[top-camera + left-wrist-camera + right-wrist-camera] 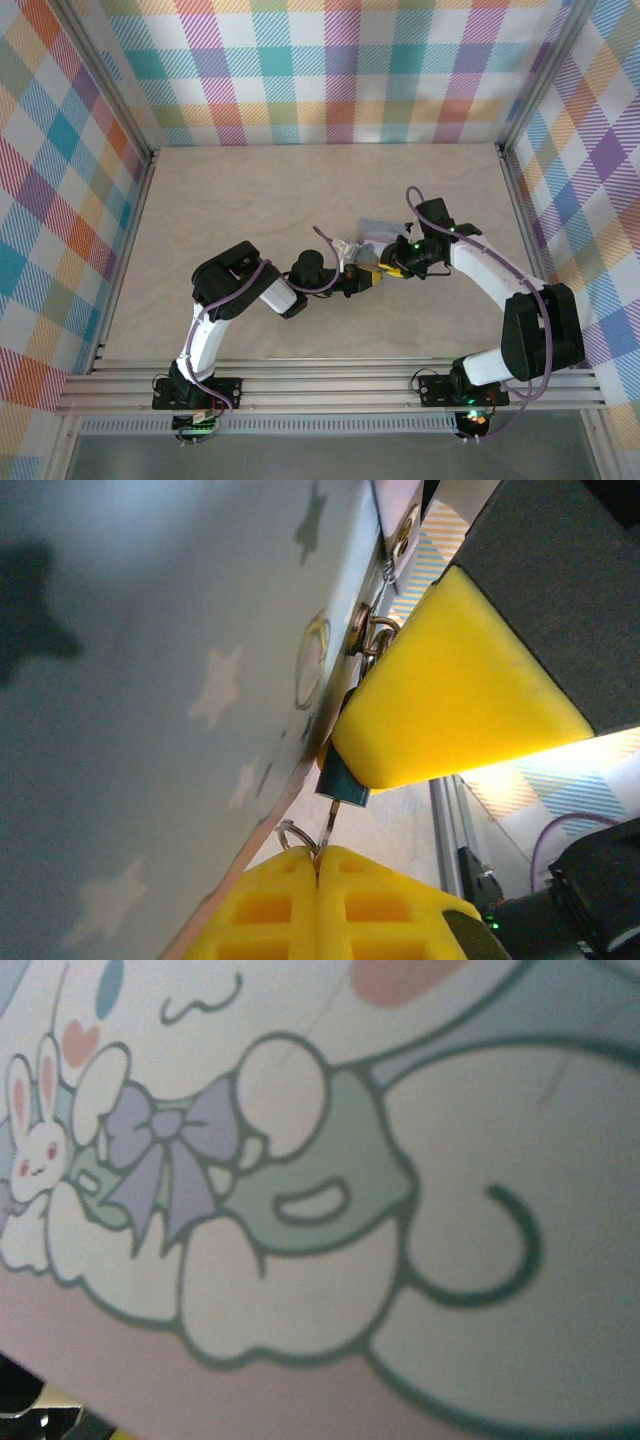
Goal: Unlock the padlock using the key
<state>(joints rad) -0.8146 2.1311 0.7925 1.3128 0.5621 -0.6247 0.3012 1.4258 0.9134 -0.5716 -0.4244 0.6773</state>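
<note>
Left wrist view has the padlock (343, 780) close up: a small teal body at the edge of a pale blue case (150, 730) printed with faint stars, just below its metal eyelets (358, 640). The key (329, 828), a thin metal sliver, runs from the padlock's underside into the left gripper (318, 858), whose yellow pads are pressed together on it. A wire ring (289, 833) sits beside it. One yellow finger (450, 695) of the right gripper (393, 267) lies against the padlock and the case edge; whether those jaws are clamped I cannot tell. From above, both arms bend inward and meet just right of the middle of the pale wood tabletop (250, 200). Plaid walls (330, 60) stand on three sides.
</note>
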